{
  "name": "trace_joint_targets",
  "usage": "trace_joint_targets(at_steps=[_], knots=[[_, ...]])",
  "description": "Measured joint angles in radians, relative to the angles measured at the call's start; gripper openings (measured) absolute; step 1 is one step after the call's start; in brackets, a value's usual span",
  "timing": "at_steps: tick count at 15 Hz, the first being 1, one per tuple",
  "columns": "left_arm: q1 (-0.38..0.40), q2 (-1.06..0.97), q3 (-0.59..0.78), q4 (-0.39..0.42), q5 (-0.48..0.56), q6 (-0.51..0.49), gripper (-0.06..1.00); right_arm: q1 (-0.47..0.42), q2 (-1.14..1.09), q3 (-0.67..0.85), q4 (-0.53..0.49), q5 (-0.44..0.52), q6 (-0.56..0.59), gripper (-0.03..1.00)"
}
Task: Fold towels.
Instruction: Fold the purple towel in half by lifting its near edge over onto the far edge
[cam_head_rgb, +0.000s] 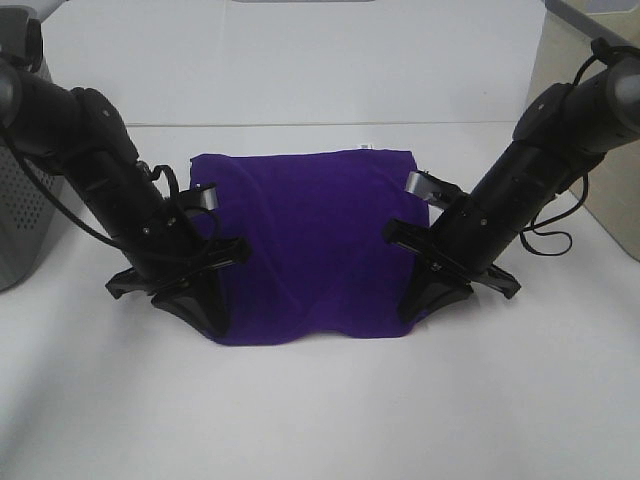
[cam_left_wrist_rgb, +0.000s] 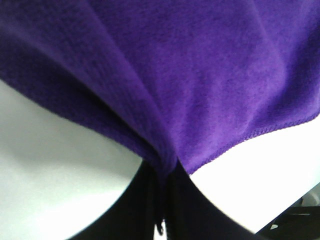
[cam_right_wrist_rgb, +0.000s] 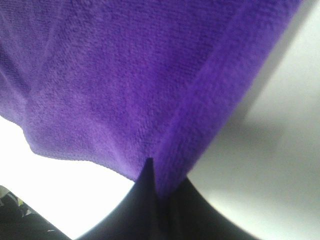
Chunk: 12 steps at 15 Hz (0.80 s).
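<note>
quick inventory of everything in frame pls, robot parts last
deep purple soft cloth towel: 1, purple, middle of the table, pinched at both near corners
small white tag: 1, white, on the towel's far edge
white flat table: 1, white, under the towel
grey perforated bin: 1, grey, left edge of the exterior view, cut off
beige panel: 1, beige, right edge, behind the arm; can't identify it
left arm: 1, black, left side
right arm: 1, black, right side
left hand: 1, black, shut on towel's near left corner
right hand: 1, black, shut on towel's near right corner
</note>
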Motion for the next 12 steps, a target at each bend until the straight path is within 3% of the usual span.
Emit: trace_joint_targets(at_steps=[2, 7, 10, 12], knots=[[0.0, -0.032, 0.006, 0.068, 0.005, 0.0, 0.0, 0.001, -0.026, 0.009, -0.025, 0.002, 0.0, 0.02], [0.0, -0.252, 0.006, 0.132, 0.071, -0.063, 0.0, 0.002, -0.321, 0.053, -0.034, 0.084, 0.025, 0.02], [0.0, -0.305, -0.012, 0.144, 0.052, -0.094, 0.0, 0.002, -0.383, 0.019, -0.036, 0.084, 0.026, 0.02], [0.0, -0.307, -0.043, 0.152, -0.009, -0.097, 0.0, 0.002, -0.385, -0.043, -0.062, 0.023, 0.026, 0.02]])
